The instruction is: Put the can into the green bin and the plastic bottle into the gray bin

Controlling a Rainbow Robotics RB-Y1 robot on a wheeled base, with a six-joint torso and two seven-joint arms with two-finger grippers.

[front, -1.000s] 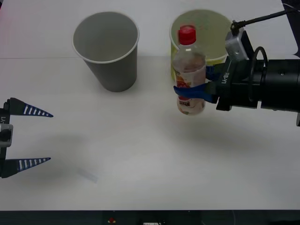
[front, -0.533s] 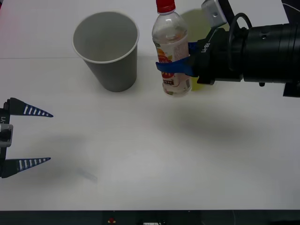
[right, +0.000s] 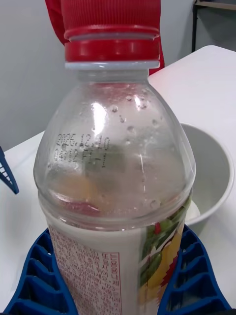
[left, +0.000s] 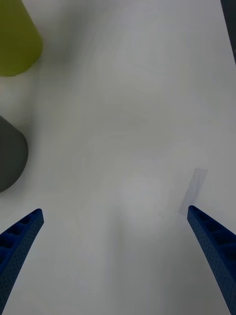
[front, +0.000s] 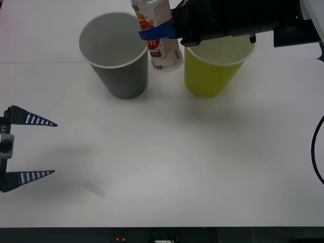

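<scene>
My right end effector (front: 158, 34) grips the plastic bottle (front: 161, 38) aloft just beside the gray bin (front: 115, 53); next, I judge, carry it over that rim and release. My left end effector (front: 30, 148) idles wide.

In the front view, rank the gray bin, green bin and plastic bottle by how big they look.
1-2. Gray bin and green bin: look alike in size; the right arm covers part of the green one.
3. Plastic bottle: clearly smaller, held raised in the right gripper, its top cut off.
</scene>
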